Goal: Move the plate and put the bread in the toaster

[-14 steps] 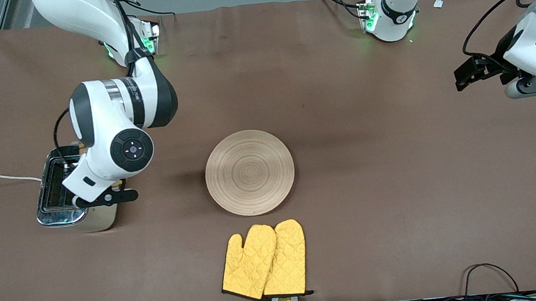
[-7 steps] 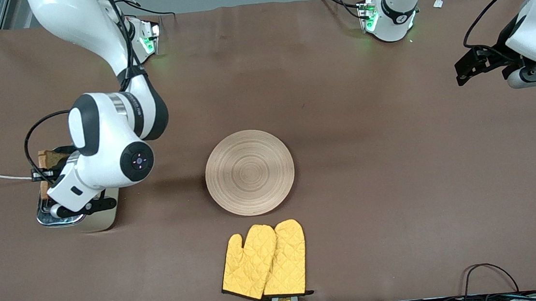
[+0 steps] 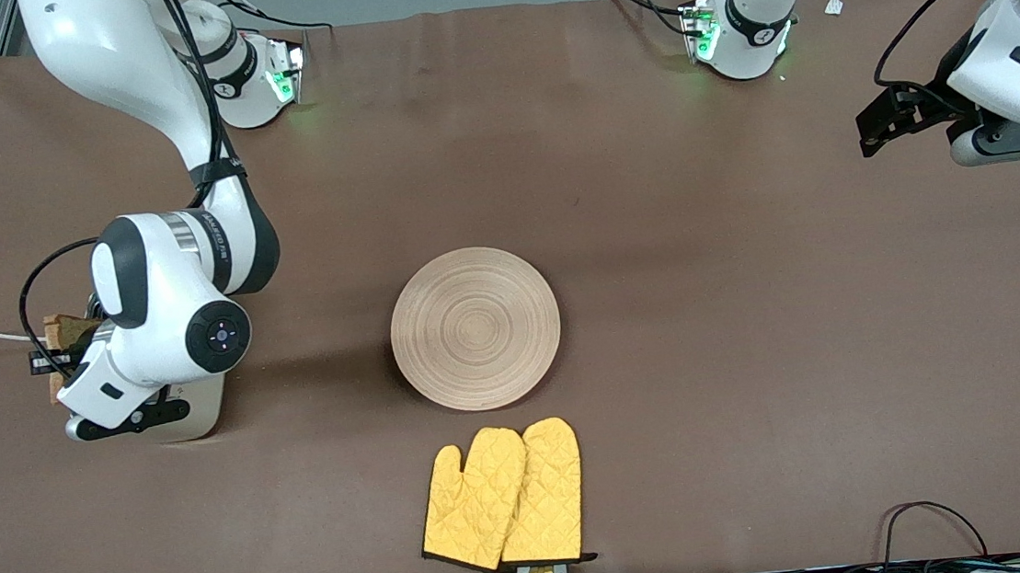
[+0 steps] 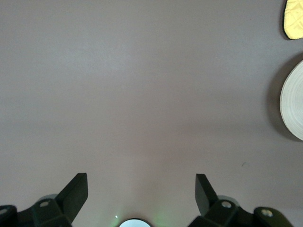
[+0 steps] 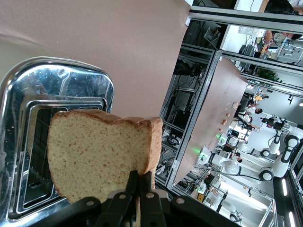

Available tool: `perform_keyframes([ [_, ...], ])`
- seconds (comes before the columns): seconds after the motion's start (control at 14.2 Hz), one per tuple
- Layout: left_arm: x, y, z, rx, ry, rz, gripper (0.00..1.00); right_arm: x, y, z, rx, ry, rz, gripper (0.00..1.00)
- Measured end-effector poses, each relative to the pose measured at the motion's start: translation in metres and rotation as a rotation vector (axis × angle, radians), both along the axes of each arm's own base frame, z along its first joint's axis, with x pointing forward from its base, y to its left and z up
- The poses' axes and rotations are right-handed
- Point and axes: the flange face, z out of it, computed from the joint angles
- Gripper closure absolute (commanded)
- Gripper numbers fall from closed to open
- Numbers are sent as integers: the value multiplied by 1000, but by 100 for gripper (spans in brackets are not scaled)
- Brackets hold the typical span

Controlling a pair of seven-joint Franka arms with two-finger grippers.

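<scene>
— where's the slice?

— my right gripper (image 5: pixel 138 189) is pinched on the pale speckled bread slice with brown crust (image 5: pixel 99 158), held upright on edge over the cream two-slot toaster with its shiny chrome top (image 5: pixel 57 94), not in a slot.

— and the plate?

— the round light wooden plate (image 3: pixel 475 328) lies mid-table, just farther from the front camera than the yellow quilted oven mitts (image 3: pixel 503 497).

— your other hand?

— my left gripper (image 4: pixel 141 189) waits spread wide over bare brown table covering (image 4: pixel 142 94).

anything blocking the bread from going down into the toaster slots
Nothing visible does. The right gripper holds the bread upright over the toaster, and both slots look open and empty.
</scene>
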Motion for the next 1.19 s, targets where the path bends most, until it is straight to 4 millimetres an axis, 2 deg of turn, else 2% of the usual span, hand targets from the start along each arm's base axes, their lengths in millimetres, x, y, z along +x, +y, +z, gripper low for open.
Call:
perform_keyframes([
  [0.49,0,1,2,-1,-4,3,0,-4,-8,-19,12,26,0,98],
  [0.7,0,2,4,-1,-8,4,0,-8,-4,-28,73,42,-31,87],
  [0.77,0,2,5,-2,-11,4,0,-10,-3,-31,87,34,-50,79],
  [0.91,-3,3,10,-2,-20,6,0,-14,-1,-40,104,-4,-103,46],
  [1.12,-5,5,14,-2,-30,10,0,-19,6,-46,144,-27,-152,7],
  [1.19,-5,5,15,-2,-31,10,0,-20,8,-43,181,-33,-171,0],
])
